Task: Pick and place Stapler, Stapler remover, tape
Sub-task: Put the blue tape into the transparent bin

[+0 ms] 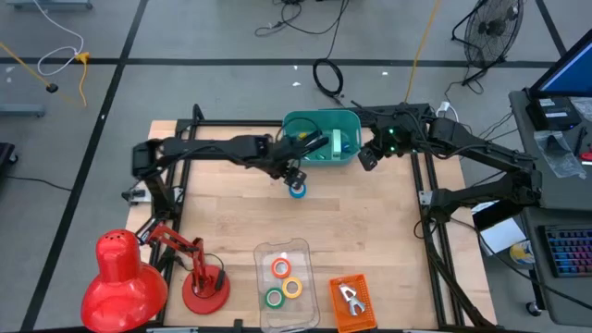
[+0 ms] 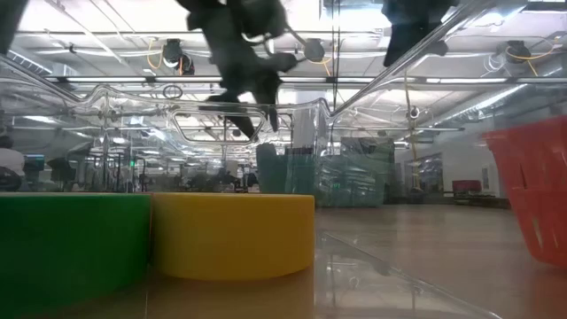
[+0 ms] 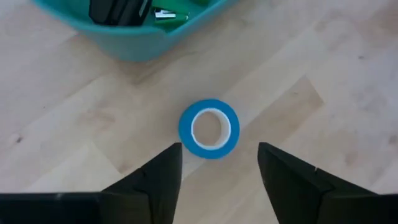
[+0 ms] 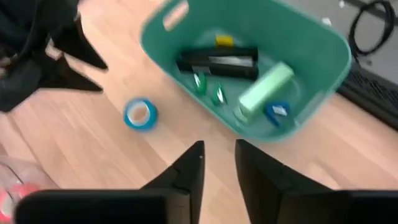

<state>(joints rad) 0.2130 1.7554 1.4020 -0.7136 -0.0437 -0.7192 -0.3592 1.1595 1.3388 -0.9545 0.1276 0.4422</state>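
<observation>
The wooden desk (image 1: 231, 222) carries everything, seen from above with 12 o'clock at the far edge. At about 8 o'clock a red desk lamp (image 1: 125, 277) sits on its round base. At 12 o'clock stands a teal basket (image 1: 344, 157); inside it lie a long black stapler (image 4: 217, 62), a pale green stapler (image 4: 264, 87), and a few small green, blue and yellow pieces too small to name. At 6 o'clock a clear plastic tray (image 1: 305, 305) holds three tape rolls side by side: the orange tape (image 1: 281, 268), the yellow tape (image 1: 292, 288) and the green tape (image 1: 274, 298). Just to its right, around 5 o'clock, an orange basket (image 1: 351, 314) holds a silver staple remover (image 1: 349, 296).

The left arm reaches across from 9 o'clock toward the basket's near side. The left gripper (image 3: 217, 165) hangs directly above the blue tape (image 3: 209, 129), which lies flat on the bare desk just at 6 o'clock of the teal basket, touching neither the basket nor the jaws. The jaws are released, about half open.

The right arm comes in from 3 o'clock, and the right gripper (image 4: 217, 165) hovers beside the basket's 3 o'clock side, its jaws slightly parted and grasping nothing.
</observation>
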